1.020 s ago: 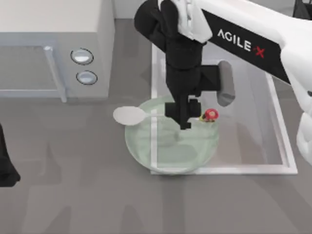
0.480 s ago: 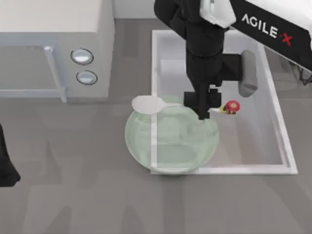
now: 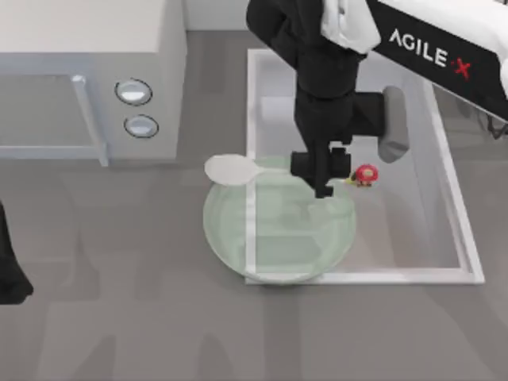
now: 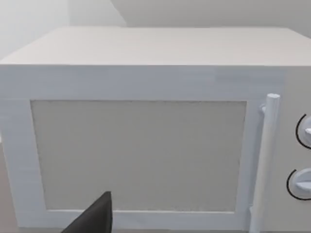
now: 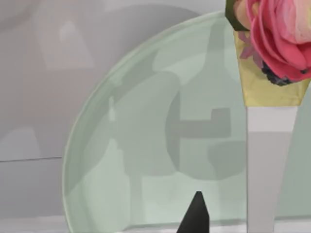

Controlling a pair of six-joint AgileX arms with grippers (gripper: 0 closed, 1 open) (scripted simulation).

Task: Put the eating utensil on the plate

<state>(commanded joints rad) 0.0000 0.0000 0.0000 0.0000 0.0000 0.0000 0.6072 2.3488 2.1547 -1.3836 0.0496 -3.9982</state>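
Observation:
My right gripper (image 3: 323, 184) is shut on the thin handle of the white spoon (image 3: 230, 168) and holds it level above the far part of the pale green plate (image 3: 278, 238). The oval bowl reaches past the plate's far left rim. The red-and-yellow ornament (image 3: 364, 175) points right. The right wrist view looks down on the plate (image 5: 146, 145), with the handle (image 5: 269, 160), the ornament (image 5: 277, 34) and one dark fingertip (image 5: 194, 218). My left arm (image 3: 8, 270) is parked at the table's left edge.
A white microwave (image 3: 79, 79) with two round knobs stands at the back left, and the left wrist view faces its door (image 4: 138, 155). A shallow white tray (image 3: 464, 238) lies right of centre; the plate overlaps its front left corner.
My right gripper carried the spoon to the right and toward the back of the table, then drifted slightly back left. The plate and the left arm stayed put.

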